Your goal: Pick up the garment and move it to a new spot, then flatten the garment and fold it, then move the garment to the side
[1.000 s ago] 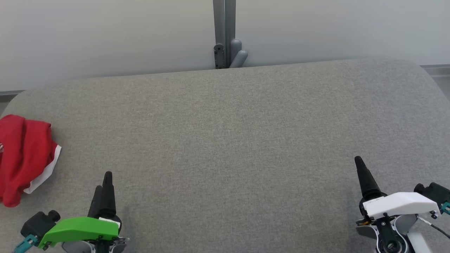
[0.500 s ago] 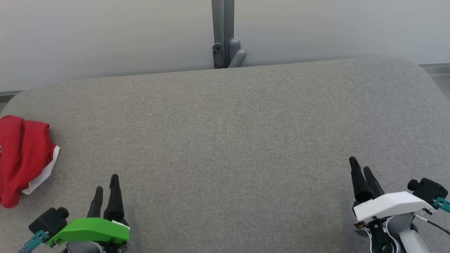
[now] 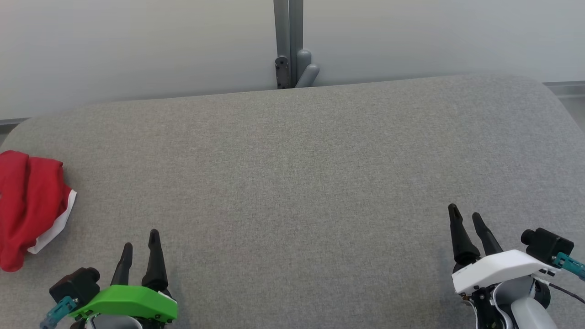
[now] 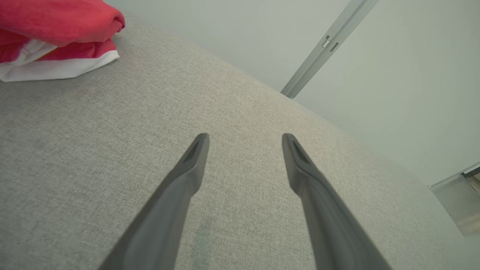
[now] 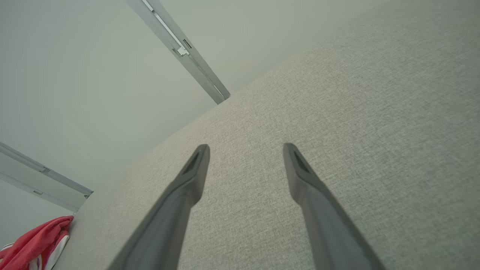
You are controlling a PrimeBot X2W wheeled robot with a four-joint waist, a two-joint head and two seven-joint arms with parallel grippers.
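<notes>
The loosely folded garment (image 3: 29,205) is lying on the table (image 3: 292,183) well left of the left fingers (image 3: 155,260), which, like the right fingers (image 3: 459,237), are drawing back released and empty, suggesting the task is finishing.

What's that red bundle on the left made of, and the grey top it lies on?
The garment looks like soft matte cloth, red with a white edge: it slumps in rounded folds. The grey top looks like woven upholstery fabric, matte and flecked; its rounded corners suggest padding.
</notes>
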